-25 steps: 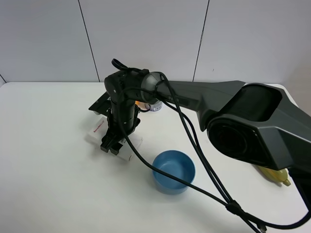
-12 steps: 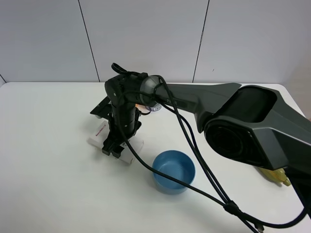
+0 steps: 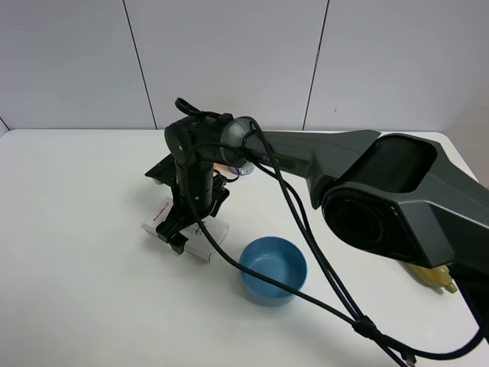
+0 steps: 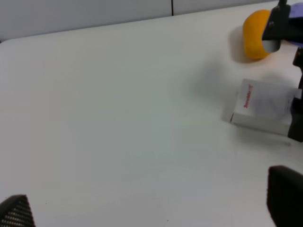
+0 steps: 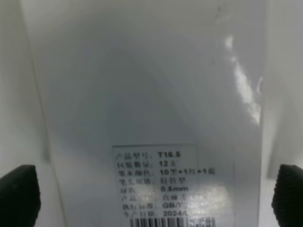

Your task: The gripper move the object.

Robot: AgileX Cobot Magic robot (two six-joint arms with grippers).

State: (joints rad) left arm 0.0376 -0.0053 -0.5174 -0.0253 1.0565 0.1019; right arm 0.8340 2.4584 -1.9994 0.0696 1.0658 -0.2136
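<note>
The white carton (image 3: 157,216) with red lettering lies flat on the white table (image 3: 76,267), left of centre. My right gripper (image 3: 173,241) reaches across from the right and is down over it. In the right wrist view the carton (image 5: 142,94) fills the frame, and the black fingertips (image 5: 19,201) stand on either side of it with narrow gaps, jaws wide open. My left gripper (image 4: 151,208) is open and empty above bare table. It sees the carton (image 4: 265,106) some way off.
A blue bowl (image 3: 273,269) stands just right of the carton, toward the front. An orange object (image 4: 257,35) and a purple round container (image 3: 246,168) sit behind the right arm. A yellow item (image 3: 432,277) lies at the far right.
My right gripper has sunk a little lower over the carton. The carton has shifted slightly toward the front right.
</note>
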